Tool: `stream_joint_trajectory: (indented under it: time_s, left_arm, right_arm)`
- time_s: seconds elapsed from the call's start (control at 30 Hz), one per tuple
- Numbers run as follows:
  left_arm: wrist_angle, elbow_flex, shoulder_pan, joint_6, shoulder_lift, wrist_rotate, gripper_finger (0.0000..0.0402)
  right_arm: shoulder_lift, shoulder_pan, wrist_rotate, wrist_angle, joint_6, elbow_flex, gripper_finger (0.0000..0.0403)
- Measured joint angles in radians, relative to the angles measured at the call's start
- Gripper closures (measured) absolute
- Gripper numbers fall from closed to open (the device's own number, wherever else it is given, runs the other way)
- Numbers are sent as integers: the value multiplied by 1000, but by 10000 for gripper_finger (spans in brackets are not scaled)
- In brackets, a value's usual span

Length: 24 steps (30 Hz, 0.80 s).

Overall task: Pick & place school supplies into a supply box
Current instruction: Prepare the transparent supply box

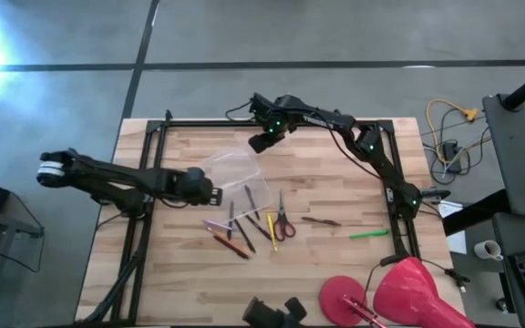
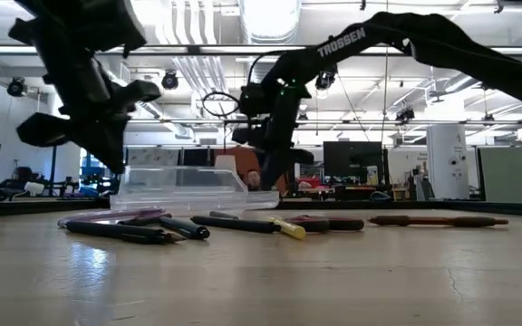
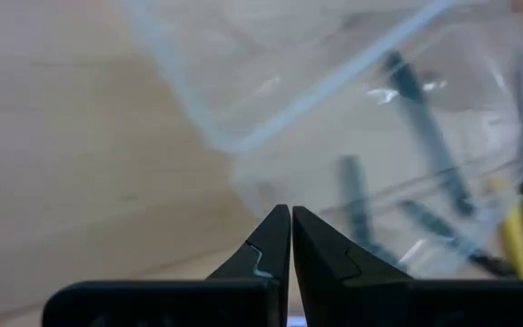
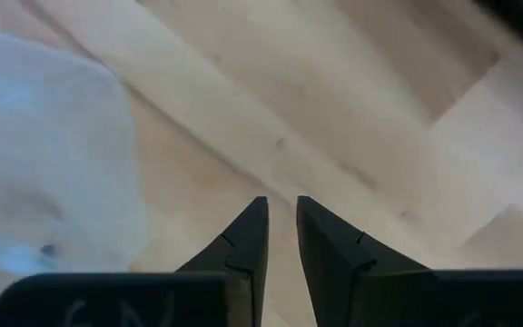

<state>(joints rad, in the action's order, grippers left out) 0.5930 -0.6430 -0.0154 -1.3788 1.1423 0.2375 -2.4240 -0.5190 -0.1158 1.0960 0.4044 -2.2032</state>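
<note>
While the left gripper (image 3: 290, 238) is closed empty and the right gripper (image 4: 281, 231) slightly parted, the supply box (image 1: 236, 175) looks light, slippery; grip its rim.

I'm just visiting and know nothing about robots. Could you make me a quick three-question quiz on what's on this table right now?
1. True or false: the supply box already holds the scissors.
2. Which pen lies alone, nearest the right edge of the table? A) green pen B) yellow pen C) black pen
3. Fill in: the left gripper has its fingers ____.

Key
1. False: the scissors lie on the wood beside the loose pens.
2. A: the green pen lies apart, beyond the brown pencil.
3. Shut, right beside the box. The right gripper hovers at the box's far side, slightly open.
</note>
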Motion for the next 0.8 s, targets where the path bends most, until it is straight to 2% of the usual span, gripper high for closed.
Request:
stream_joint_trajectory:
  time_s: [0.13,0.23,0.4,0.63,0.8]
  left_arm:
    - [-88,-53,-36,-11,47,4,402]
    - [-104,-102,-58,-4,71,61,402]
    - [-192,-150,-64,80,149,76,402]
    - [-186,-146,-72,94,316,-90,402]
    - [-88,-145,-97,94,351,-119,402]
  right_arm:
    - [-24,-1,-12,0,7,3,349]
    - [-23,1,-13,-8,9,1,349]
    - [-23,2,-16,-8,-13,1,349]
    - [-23,-5,-18,5,-27,1,349]
    - [-23,-7,-17,32,-47,1,349]
